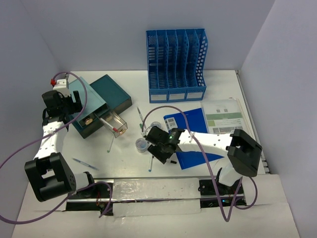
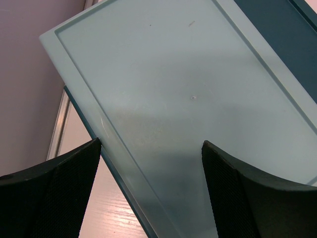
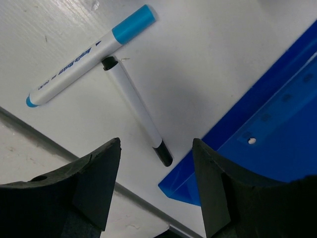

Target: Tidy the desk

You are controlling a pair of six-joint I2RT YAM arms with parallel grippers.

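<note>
Matte white desk point(image 1: 124, 163) bears a slim cylindrical pen point(image 3: 136, 111); right end effector point(image 3: 156, 146) and left end effector point(image 2: 151, 146) both spread apart.

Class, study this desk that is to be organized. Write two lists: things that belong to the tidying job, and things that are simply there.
Belongs to the job:
desk
blue-capped marker
white pen
blue folder
file rack
drawer box
right claw, open above the pen

Simply there:
purple cable
lavender walls
</note>
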